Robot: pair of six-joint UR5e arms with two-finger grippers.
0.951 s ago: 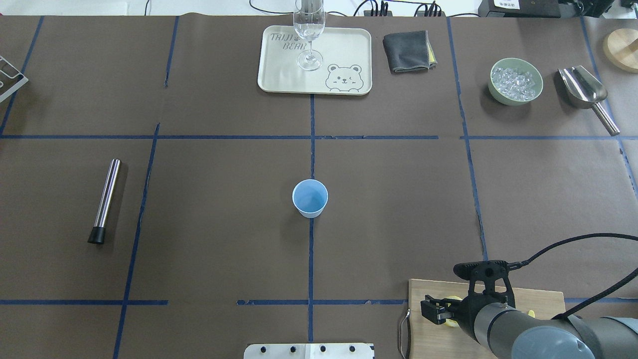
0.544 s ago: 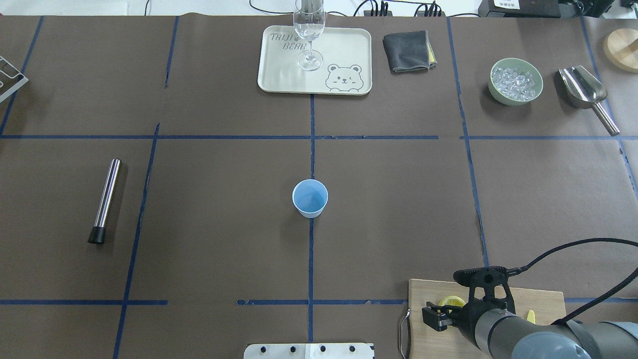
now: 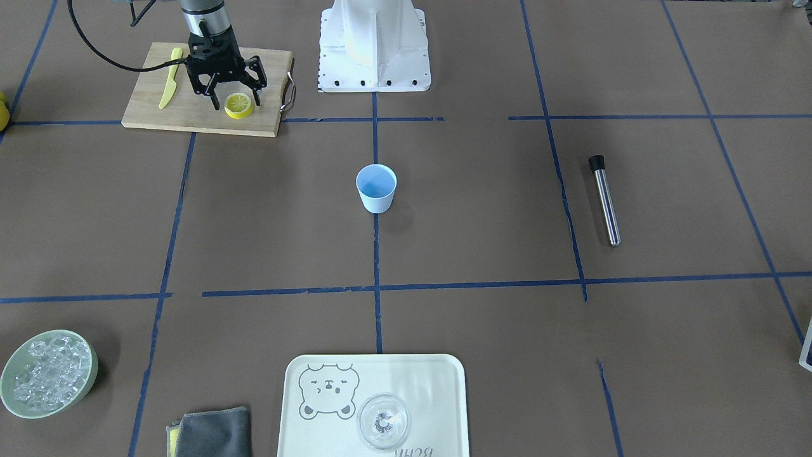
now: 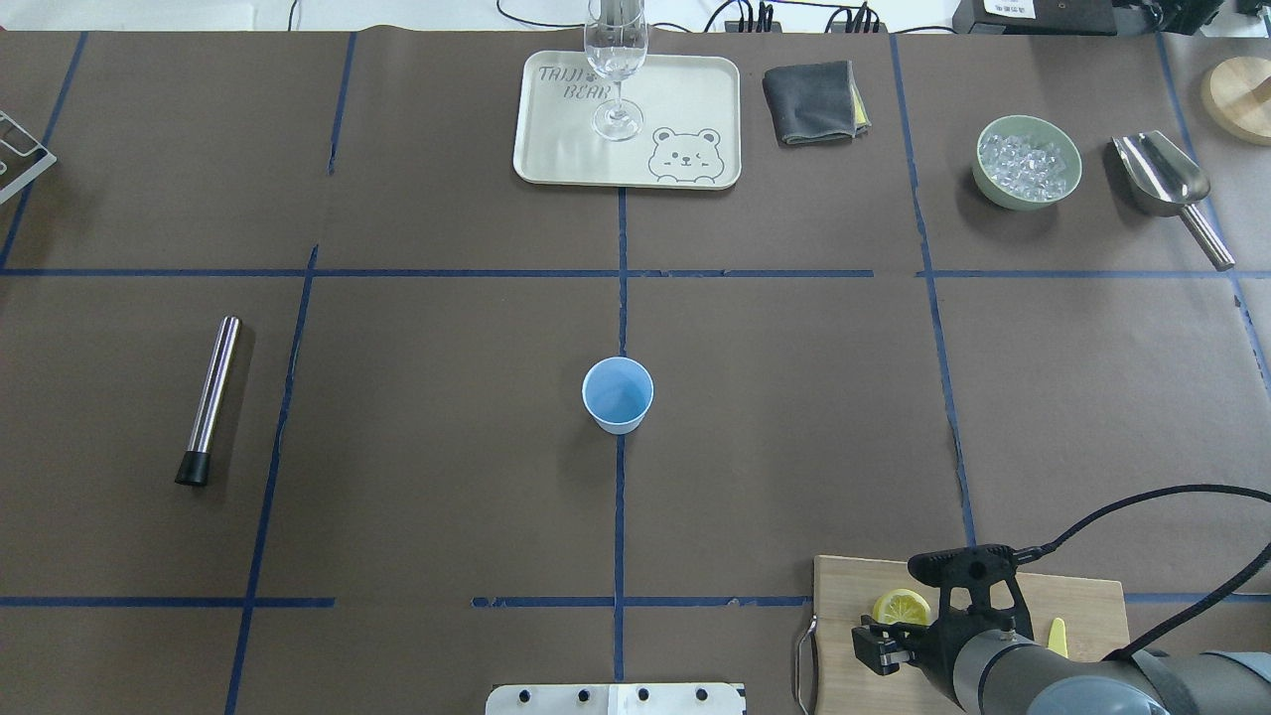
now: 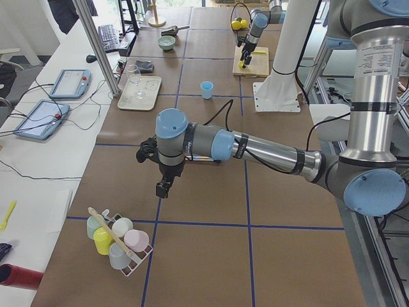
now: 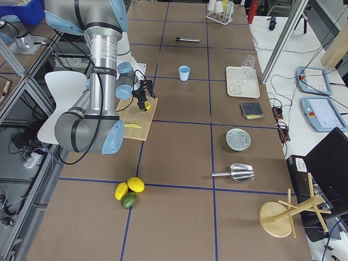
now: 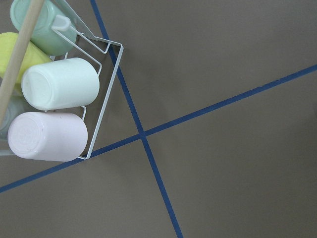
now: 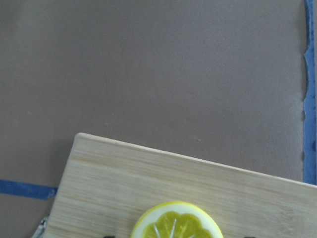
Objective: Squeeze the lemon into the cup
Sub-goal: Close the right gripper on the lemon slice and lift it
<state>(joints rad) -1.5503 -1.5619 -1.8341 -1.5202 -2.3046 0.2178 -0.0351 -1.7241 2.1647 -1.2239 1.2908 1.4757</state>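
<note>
The lemon (image 3: 239, 105) is a round yellow slice, cut face up, on the wooden cutting board (image 3: 190, 117) at the near right of the table; it also shows in the overhead view (image 4: 901, 606) and at the bottom of the right wrist view (image 8: 177, 224). My right gripper (image 3: 233, 95) hangs open just over the board, its fingers either side of the lemon and apart from it. The light-blue cup (image 4: 618, 394) stands upright in the table's middle, far from both grippers. My left gripper (image 5: 163, 188) shows only in the exterior left view, over bare table; I cannot tell whether it is open or shut.
A yellow knife (image 3: 167, 86) lies on the board. At the far side are a tray (image 4: 556, 149) with a clear glass (image 4: 616, 70), a grey cloth (image 4: 809, 101), a green bowl of ice (image 4: 1027, 161) and a metal scoop (image 4: 1162, 179). A steel rod (image 4: 209, 397) lies at left. A cup rack (image 7: 54, 89) stands under the left wrist.
My right gripper has moved down and a little toward the robot's base, and the lemon that it covered now lies mostly in view on the board. The cup has not moved.
</note>
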